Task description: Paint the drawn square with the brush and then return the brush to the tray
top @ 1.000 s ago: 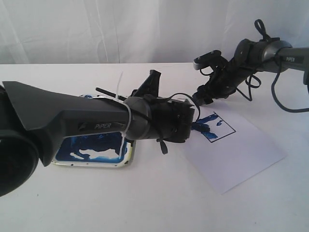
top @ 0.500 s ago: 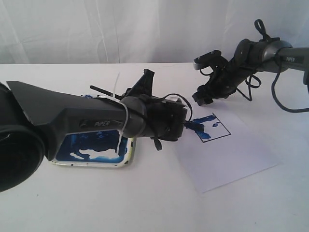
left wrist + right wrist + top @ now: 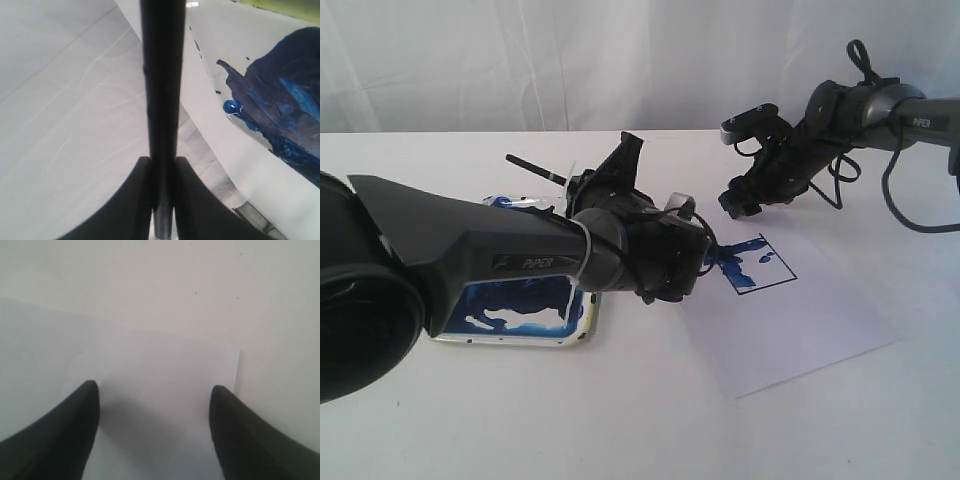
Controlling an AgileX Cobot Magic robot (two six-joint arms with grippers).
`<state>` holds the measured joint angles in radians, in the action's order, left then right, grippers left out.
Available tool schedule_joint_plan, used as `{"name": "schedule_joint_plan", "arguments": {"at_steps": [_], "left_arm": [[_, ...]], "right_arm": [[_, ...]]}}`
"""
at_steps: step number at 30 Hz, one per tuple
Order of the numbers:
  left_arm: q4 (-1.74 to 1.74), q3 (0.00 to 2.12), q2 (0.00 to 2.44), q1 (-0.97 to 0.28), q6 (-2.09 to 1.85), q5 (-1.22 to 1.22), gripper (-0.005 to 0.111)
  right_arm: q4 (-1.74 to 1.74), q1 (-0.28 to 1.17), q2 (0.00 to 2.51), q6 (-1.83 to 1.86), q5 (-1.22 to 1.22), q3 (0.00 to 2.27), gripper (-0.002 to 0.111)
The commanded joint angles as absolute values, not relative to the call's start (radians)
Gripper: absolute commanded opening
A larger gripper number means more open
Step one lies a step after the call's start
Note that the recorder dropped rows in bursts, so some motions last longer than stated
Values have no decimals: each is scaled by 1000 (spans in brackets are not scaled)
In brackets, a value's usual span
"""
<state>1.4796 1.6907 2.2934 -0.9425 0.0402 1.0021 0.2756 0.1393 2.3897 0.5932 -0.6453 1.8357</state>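
Left-arm stroke. My left tool (image 3: 162, 200) is clamping the brush (image 3: 161, 75), its tip meeting the square (image 3: 756, 262) on the paper (image 3: 800, 335) beside the tray (image 3: 510, 341). My right tool (image 3: 155, 425), jaws apart, is hovering over the unpinned paper. Dragging bristles could slide it, smearing paint past the outline.
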Motion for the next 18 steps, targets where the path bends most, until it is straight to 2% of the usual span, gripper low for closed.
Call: {"name": "schedule_joint_plan", "arguments": {"at_steps": [1,18], "left_arm": [[1495,1688,2293,-945,52,1020,0],[1481,1688,2293,-1025,50,1084,0]], "right_arm": [[204,139,2433,609,-709,1814,60],[204,139,2433,609,-709,1814,60]]}}
